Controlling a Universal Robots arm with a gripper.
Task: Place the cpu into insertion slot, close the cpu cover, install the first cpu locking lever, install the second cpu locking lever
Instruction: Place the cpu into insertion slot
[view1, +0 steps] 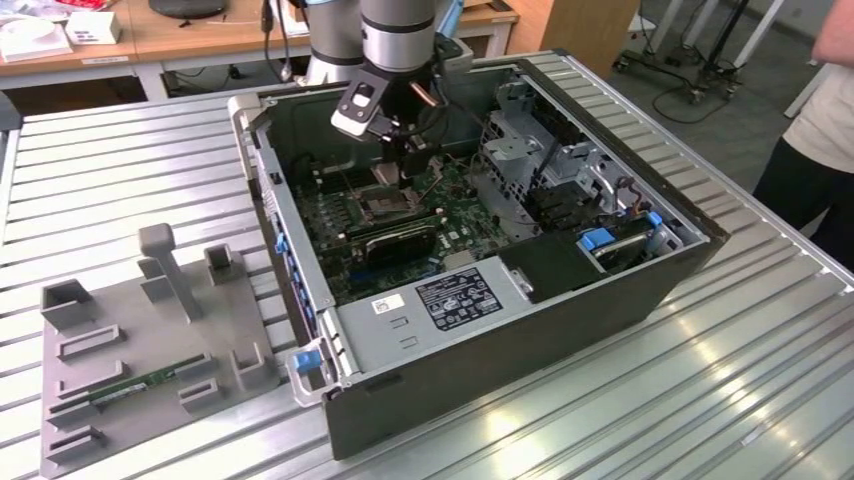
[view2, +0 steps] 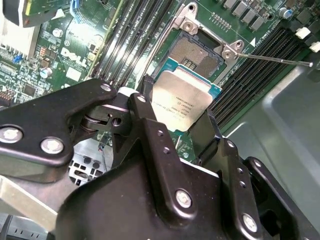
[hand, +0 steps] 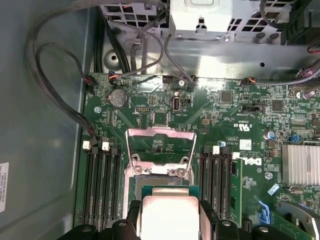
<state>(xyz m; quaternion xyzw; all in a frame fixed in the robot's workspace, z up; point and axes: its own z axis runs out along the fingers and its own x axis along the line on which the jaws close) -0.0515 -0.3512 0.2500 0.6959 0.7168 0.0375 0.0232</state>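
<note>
In the exterior view the hand (view1: 400, 150) hangs inside the open computer case (view1: 400, 400), just above the insertion slot (view1: 383, 205). In the second wrist view it grips the cpu (view2: 182, 100) by two opposite edges, over the slot. In the first wrist view the cpu cover (hand: 160, 134) stands raised at the slot's edge. The chip seems to me light, stiff and fragile, so the edges are the right hold.

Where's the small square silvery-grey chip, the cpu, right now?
In the second wrist view the silvery-grey cpu is clamped in the black gripper, held clear of the dark-centred square insertion slot.

Exterior view angled down into computer case (view1: 534, 380), both wrist views close, sharing insertion slot (view2: 196, 55) (hand: 152, 180)
</note>
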